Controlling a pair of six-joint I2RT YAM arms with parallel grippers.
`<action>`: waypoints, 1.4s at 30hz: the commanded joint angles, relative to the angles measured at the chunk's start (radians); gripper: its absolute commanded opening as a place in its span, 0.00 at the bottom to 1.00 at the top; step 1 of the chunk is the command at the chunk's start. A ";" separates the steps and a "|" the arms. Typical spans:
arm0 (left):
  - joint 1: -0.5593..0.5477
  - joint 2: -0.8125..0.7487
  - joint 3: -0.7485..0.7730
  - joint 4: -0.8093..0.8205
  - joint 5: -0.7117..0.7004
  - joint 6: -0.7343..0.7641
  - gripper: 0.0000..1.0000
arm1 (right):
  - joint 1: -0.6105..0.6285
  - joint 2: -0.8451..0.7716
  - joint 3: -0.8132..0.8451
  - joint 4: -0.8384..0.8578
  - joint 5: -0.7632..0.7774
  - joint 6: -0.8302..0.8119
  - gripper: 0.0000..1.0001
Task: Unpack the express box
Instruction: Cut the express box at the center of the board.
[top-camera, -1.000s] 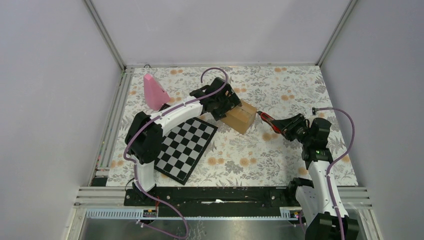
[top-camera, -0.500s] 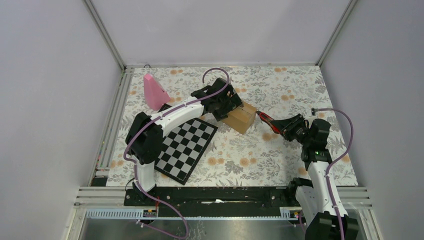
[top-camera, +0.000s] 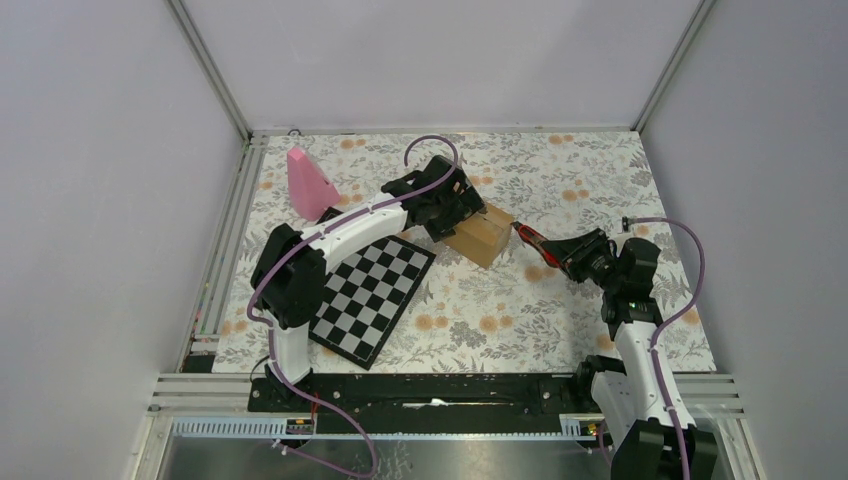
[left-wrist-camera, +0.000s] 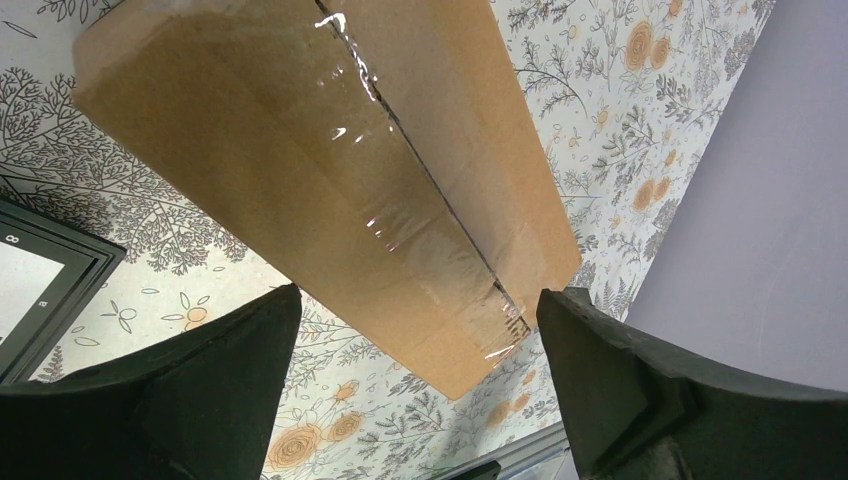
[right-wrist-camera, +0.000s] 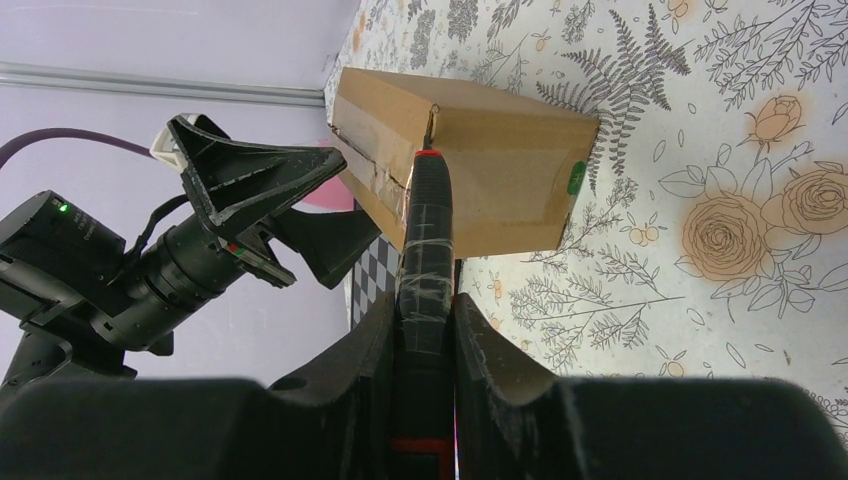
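Box (top-camera: 481, 234) sits taped shut on the flowered cloth (top-camera: 580, 180) just beside the chessboard (top-camera: 370, 290), nothing unpacked; left claw (left-wrist-camera: 418, 300) spread wide at one end, right claw (right-wrist-camera: 425, 310) clamped on a cutter (right-wrist-camera: 428, 200), tip at the taped seam.

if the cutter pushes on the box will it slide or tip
Probably slides under the cutter: the box sits flat on the table, and the open left gripper isn't clamping it. Tipping seems unlikely, since it's long and low. The taped seam looks glossy, likely slippery.
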 joint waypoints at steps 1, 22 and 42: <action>-0.002 -0.006 0.040 0.012 -0.010 -0.015 0.97 | -0.005 0.012 0.003 0.076 -0.032 0.016 0.00; -0.017 0.026 0.032 0.103 0.097 -0.084 0.97 | -0.005 0.043 -0.043 0.146 -0.113 0.063 0.00; -0.026 0.042 0.032 0.136 0.118 -0.113 0.97 | -0.005 0.092 -0.051 0.189 -0.196 0.079 0.00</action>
